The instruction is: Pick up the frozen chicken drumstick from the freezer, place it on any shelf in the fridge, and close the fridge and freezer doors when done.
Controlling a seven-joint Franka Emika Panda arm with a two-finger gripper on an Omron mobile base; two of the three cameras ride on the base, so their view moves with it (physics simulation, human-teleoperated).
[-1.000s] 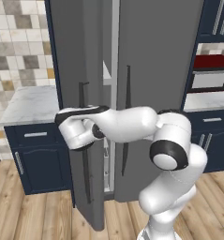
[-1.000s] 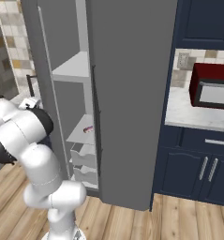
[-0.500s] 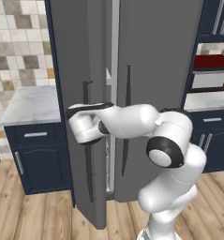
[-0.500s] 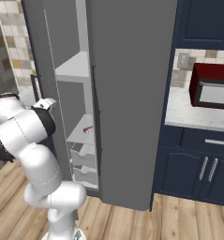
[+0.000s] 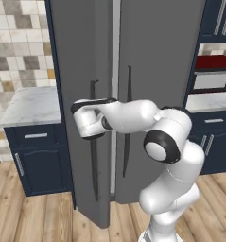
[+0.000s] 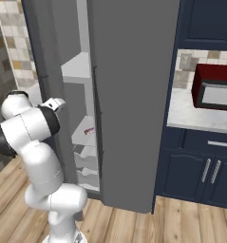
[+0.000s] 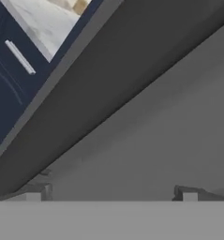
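**Arm at the part-open freezer door; fridge door shut.**

The freezer door [image 5: 81, 94] stands ajar, its edge hiding most of the freezer [image 6: 79, 118] interior in the left base view; the right base view shows a slice of white shelves and drawers beside the shut fridge door [image 6: 134, 95]. The fridge column is wholly hidden behind that door. The robot hand lies against the freezer door's black bar handle [image 5: 93, 156], which it partly covers. The gripper [image 7: 111, 194] is spread wide, its fingertips [image 7: 186, 194] barely clearing the frame edge, nothing between them, facing blurred grey door surface. A small pink-red object [image 6: 89, 130] lies on a freezer shelf; too small to tell if it is the drumstick.
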